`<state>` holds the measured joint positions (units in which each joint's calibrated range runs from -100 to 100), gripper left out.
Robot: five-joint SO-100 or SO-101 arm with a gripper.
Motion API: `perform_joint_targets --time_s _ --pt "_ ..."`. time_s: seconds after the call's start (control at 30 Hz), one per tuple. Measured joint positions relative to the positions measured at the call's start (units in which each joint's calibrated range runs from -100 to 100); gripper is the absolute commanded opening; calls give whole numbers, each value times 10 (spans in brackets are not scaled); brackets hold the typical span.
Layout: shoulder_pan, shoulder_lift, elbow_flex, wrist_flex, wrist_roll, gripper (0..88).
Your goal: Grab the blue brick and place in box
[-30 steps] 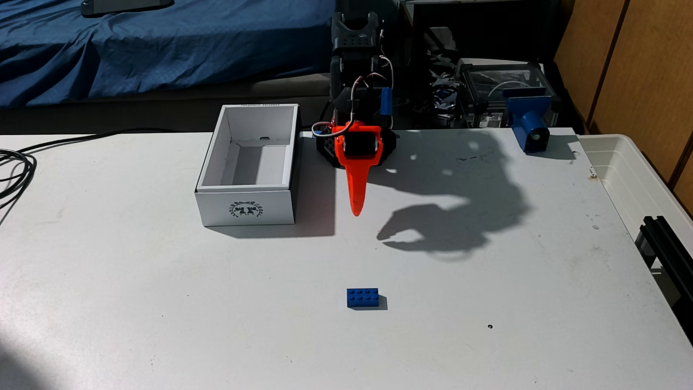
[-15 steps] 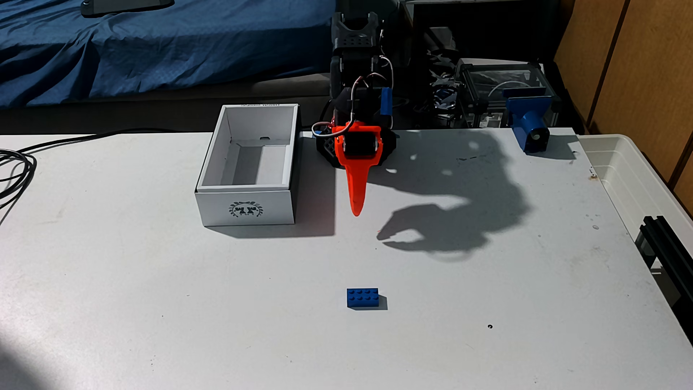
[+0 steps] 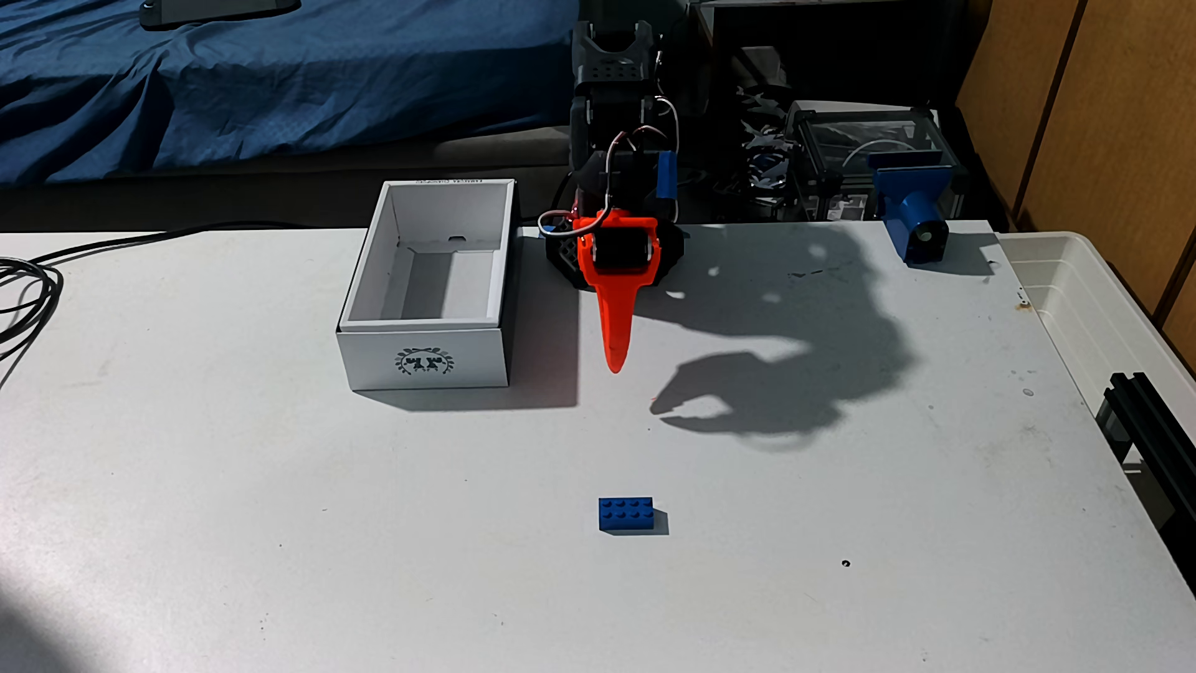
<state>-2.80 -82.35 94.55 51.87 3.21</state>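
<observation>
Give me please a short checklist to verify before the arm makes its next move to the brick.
1. Brick free to grasp: ok. It lies flat, studs up, alone on the table, nothing touching it.
2. Path from tool to brick: ok. Bare table between them; the tool hangs well behind the brick in the fixed view.
3. Tool empty: ok. Nothing is seen at the orange tip.
4. Tool open enough for the brick: no. The fingers overlap from this angle; they are shut.
5. Box ready: ok. Open top, nothing seen inside, standing left of the tool.
6. Cables away from the work area: ok, at the far left edge.
</observation>
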Motion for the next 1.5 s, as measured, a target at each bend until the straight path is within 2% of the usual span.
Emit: perform_joint_targets --time_s 0.17,0.47,0.8,1.2,1.5 --pt "63 0 -46 1 1 10" --pt "118 0 -142 69 23 10" --pt "181 2 -235 88 32 10" --pt "189 19 -330 161 36 10" --pt "136 234 -417 188 36 10"
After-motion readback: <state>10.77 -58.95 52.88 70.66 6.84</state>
